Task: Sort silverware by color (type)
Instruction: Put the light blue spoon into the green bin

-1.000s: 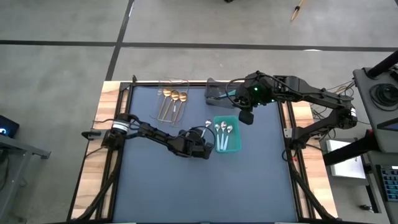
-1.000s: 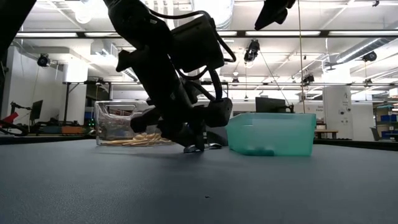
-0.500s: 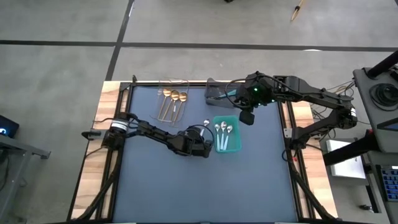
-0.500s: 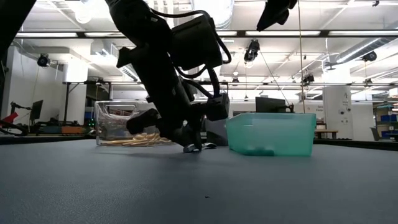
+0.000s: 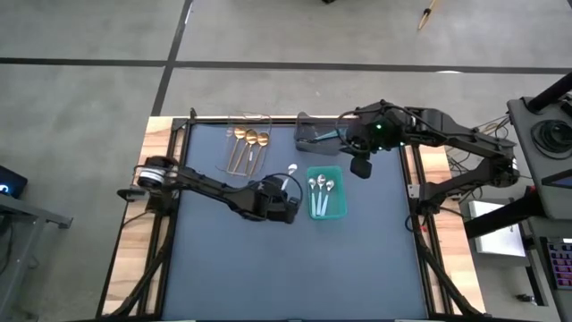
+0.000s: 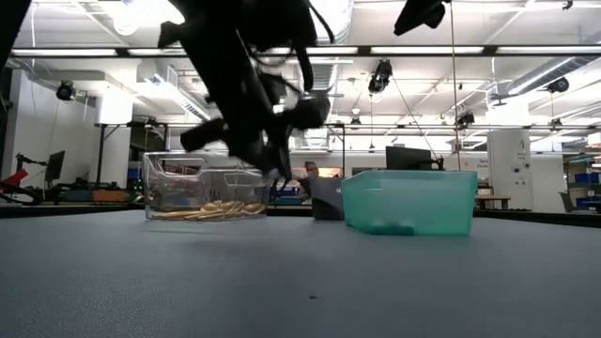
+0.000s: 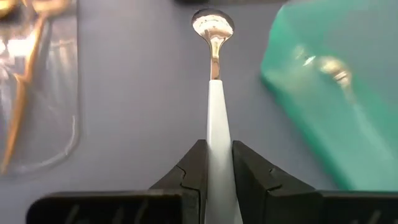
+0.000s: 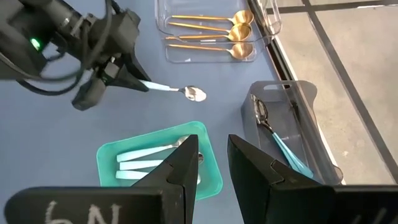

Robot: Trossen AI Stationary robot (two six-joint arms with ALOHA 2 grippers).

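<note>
My left gripper (image 5: 284,188) is shut on a spoon (image 5: 290,173) with a silver bowl and a light-blue handle, above the table between the clear bin (image 5: 268,143) and the teal bin (image 5: 340,191). The clear bin holds four gold spoons (image 8: 211,32). Three light-blue-handled spoons (image 8: 146,165) lie in the teal bin. A teal-handled spoon (image 8: 280,140) lies in the grey bin (image 5: 304,134). My right gripper (image 8: 213,163) hangs open, high over the table's far right, with nothing between its fingers. My left gripper pinches the spoon's light-blue handle (image 7: 217,124) between its two fingers (image 7: 194,169). The fingers slant down from the table's near left and lie along the handle. The spoon juts out ahead of them, bowl (image 7: 213,25) foremost, lifted clear of the table.
The three bins stand across the far half of the dark mat: clear at the left, grey (image 8: 311,118) behind, teal (image 8: 146,135) at the right. The mat's near half (image 5: 286,268) is bare. A black frame (image 5: 413,179) edges the mat.
My left gripper has risen from the mat with the light-blue-handled spoon, which now hangs clear of the table and has moved a little toward the far edge.
</note>
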